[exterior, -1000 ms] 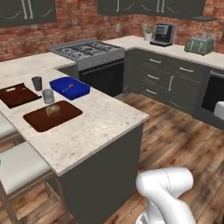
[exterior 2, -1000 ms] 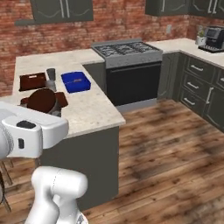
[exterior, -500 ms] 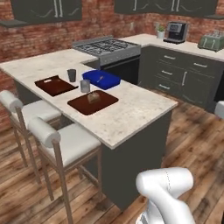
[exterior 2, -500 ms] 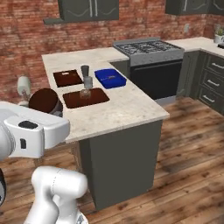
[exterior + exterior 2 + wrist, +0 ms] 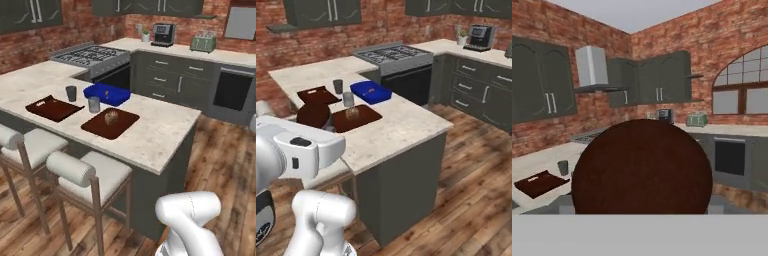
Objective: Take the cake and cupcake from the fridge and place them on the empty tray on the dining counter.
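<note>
1. The gripper [image 5: 641,209] is clamped on the cupcake [image 5: 642,167]. The cupcake's round dark brown top sits right before the hand camera and hides the fingertips.
2. In the right base view the cupcake [image 5: 312,114] hangs at the end of the white arm, short of the dining counter [image 5: 401,127].
3. Two white-cushioned stools [image 5: 95,172] stand along the counter's near edge.
4. On the counter lies the tray [image 5: 102,127], with the cake [image 5: 111,117] resting on it as a small, blurry piece.
5. A grey cup [image 5: 94,104] stands just beyond the tray, and a second cup [image 5: 71,93] stands further left.
6. A second brown tray [image 5: 54,108] lies to the left, and a blue tray [image 5: 106,94] lies behind the cups.
7. The stove [image 5: 92,54] stands farthest back.
</note>
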### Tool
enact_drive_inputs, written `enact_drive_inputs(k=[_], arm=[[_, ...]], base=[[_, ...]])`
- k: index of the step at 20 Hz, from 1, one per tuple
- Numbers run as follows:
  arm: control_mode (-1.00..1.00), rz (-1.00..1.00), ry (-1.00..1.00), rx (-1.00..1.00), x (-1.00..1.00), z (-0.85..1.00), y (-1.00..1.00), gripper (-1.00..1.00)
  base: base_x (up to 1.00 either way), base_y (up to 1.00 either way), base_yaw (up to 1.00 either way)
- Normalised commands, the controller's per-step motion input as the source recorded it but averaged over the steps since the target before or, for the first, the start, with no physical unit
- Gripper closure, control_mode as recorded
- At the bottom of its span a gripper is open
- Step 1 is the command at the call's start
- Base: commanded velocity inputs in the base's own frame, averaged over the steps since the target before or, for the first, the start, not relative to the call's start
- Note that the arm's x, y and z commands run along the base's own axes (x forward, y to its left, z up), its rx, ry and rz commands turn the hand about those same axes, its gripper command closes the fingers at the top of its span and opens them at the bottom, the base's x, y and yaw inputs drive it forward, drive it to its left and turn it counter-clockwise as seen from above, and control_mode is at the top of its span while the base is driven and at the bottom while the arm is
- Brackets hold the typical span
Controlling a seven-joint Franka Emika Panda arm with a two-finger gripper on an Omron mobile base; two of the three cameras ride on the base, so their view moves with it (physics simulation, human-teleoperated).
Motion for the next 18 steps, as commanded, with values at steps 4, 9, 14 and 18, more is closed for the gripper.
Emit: enact_drive_inputs(k=[4, 9, 14, 18], arm=[[1.0, 0.0, 0.0, 0.0, 0.0, 0.0, 0.0, 1.0], [1.0, 0.0, 0.0, 0.0, 0.0, 0.0, 0.0, 1.0], [1.0, 0.0, 0.0, 0.0, 0.0, 0.0, 0.0, 1.0], [1.0, 0.0, 0.0, 0.0, 0.0, 0.0, 0.0, 1.0]], base=[[0.57, 0.75, -0.8], [-0.45, 0.91, -0.71], [-0.79, 0.65, -0.77], [-1.0, 1.0, -0.31]])
